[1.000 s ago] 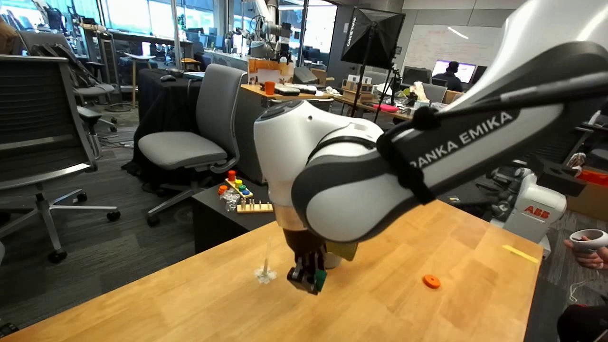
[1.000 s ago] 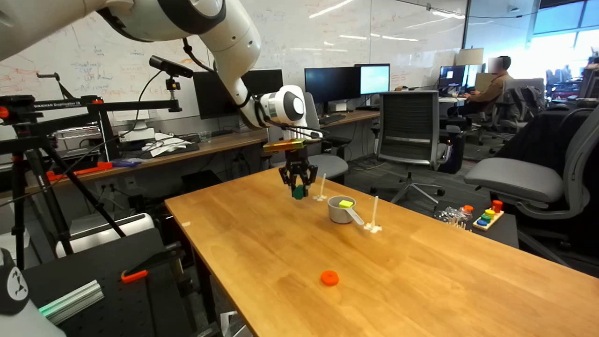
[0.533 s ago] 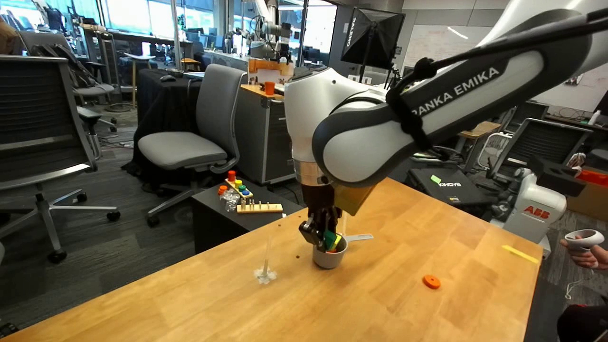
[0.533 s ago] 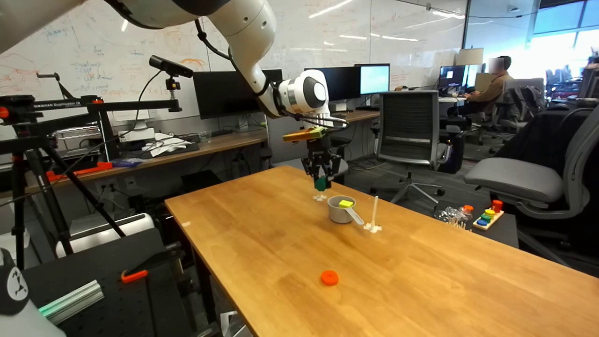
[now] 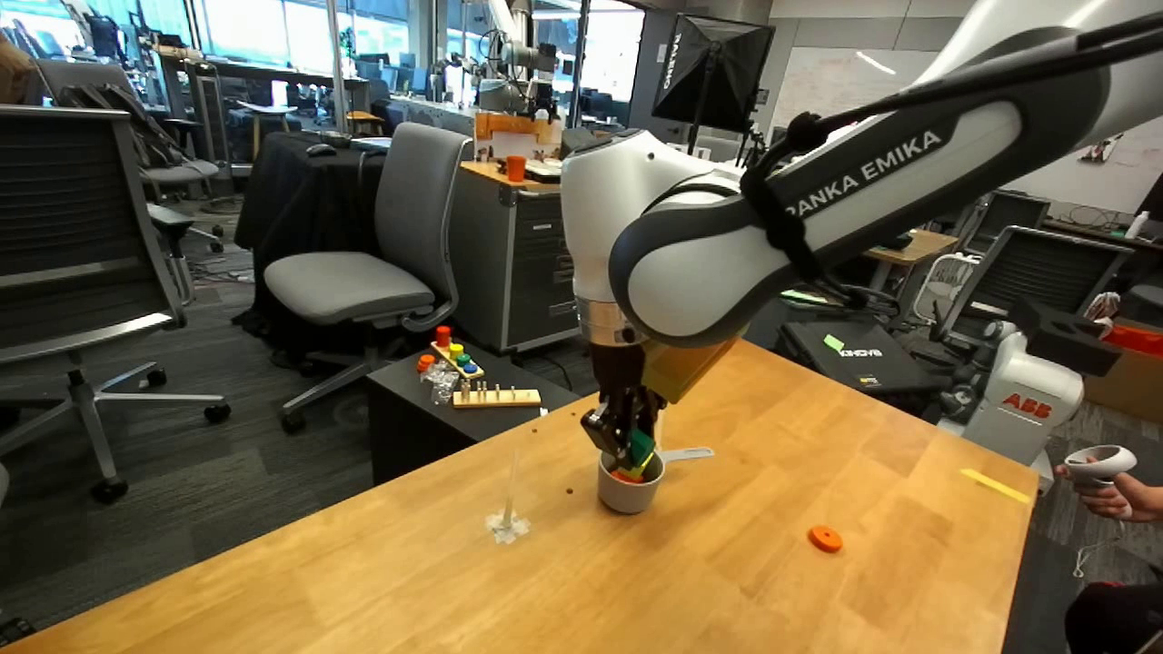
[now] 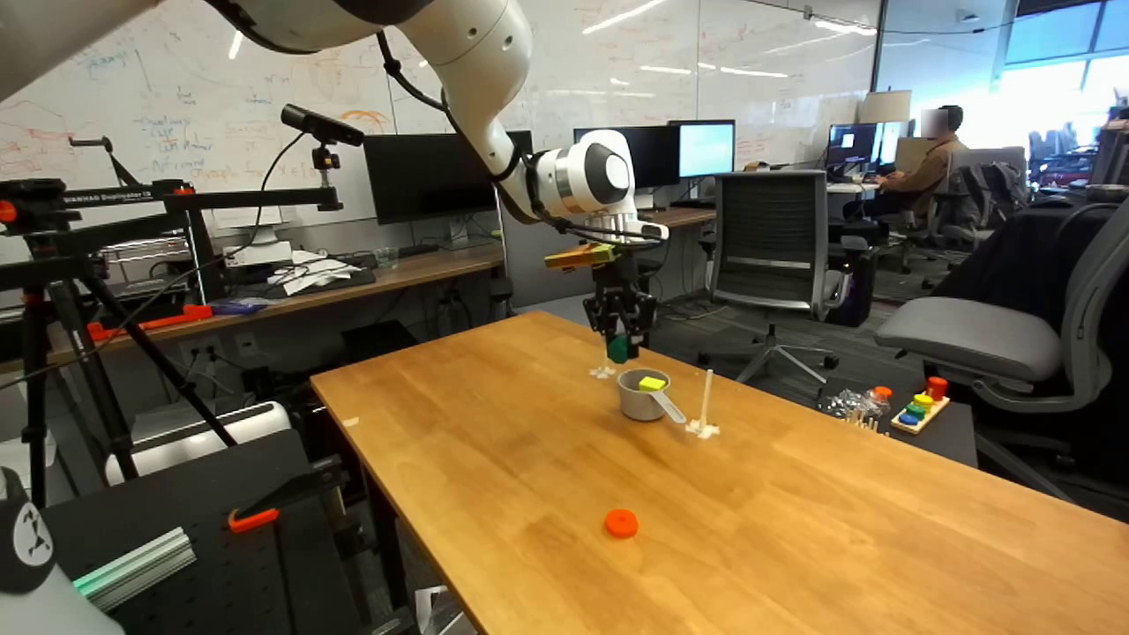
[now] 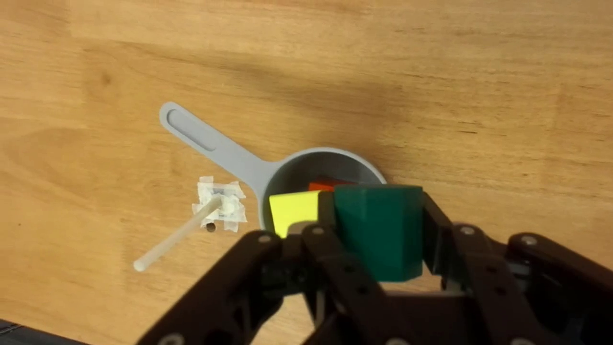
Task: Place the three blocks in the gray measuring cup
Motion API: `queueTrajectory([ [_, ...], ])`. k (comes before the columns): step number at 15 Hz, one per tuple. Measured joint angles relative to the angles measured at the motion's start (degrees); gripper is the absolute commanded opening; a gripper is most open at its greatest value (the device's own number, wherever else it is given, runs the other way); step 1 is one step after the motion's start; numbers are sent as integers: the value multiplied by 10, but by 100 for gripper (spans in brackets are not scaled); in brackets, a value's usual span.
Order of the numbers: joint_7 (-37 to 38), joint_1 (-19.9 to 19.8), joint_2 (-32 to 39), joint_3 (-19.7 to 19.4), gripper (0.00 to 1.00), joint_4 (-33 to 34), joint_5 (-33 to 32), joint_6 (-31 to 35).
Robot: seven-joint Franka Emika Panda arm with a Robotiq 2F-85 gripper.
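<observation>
Inside cup (image 7: 296,174), orange-red block (image 7: 328,184) partly hidden behind green block (image 7: 373,235) in gripper (image 7: 378,216).

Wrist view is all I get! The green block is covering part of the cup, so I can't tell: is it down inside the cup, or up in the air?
Observer: Up in the air. In an exterior view the green block shows apart from the cup, higher than its rim.
Operator: Okay! Is there something else out there that I can't see?
Observer: Yes, in both exterior views an orange disc lies flat on the table, away from the cup.
</observation>
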Motion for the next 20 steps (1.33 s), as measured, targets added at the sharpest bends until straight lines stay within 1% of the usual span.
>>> queueTrajectory([
  [2, 9, -1, 2, -1, 81, 0, 1, 0],
  [4, 17, -1, 3, -1, 97, 0, 2, 0],
  [5, 20, -1, 4, -1, 100, 0, 3, 0],
  [13, 39, -1, 8, -1, 100, 0, 12, 0],
  [16, 44, 10, 1, -1, 100, -10, 12, 5],
  [20, 59, 31, -25, -1, 100, -40, 11, 15],
])
